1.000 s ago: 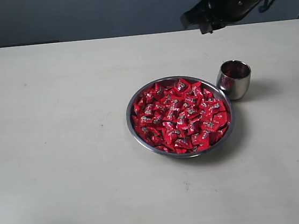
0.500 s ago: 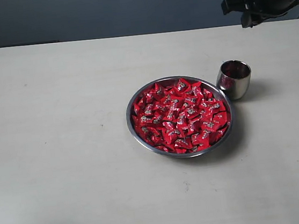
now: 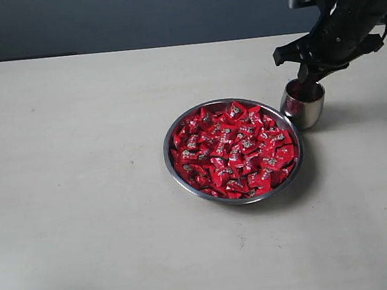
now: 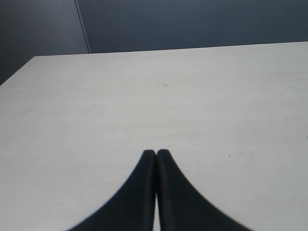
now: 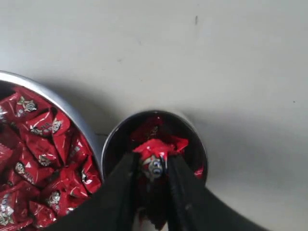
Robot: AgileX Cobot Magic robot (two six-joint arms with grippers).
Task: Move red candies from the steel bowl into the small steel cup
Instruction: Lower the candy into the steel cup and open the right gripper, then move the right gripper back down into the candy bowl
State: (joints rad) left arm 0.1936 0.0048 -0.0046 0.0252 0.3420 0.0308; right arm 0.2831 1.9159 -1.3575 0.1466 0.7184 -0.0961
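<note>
The wide, shallow, shiny steel bowl is seen right of the middle of the pale table. It is heaped across its whole width with small square red candies in shiny wrappers. The small steel cup, a rounded shiny tumbler, is stood just beside the bowl, on the side toward the table's far right corner. Whether the two touch cannot be told.

The black right end effector is placed directly over the cup's mouth, with its tips lowered to the rim. In the right wrist view it is shown clenched on a single red candy, pinched between the two fingers within the cup's opening. More red wrapping is seen in the cup beneath, so some candies are judged to be inside already, though their number cannot be made out.

The left end effector is seen with its jaws pressed together and nothing between them, over bare table. Neither bowl nor cup is shown in that view.

The task is judged to be at an early stage. The bowl looks close to full, and one piece is at the point of delivery but not yet let go. What is left is the release of the held candy into the cup, followed by repeated trips to the bowl. Given the cup's small size, it is likely to be filled long before the bowl is emptied.
</note>
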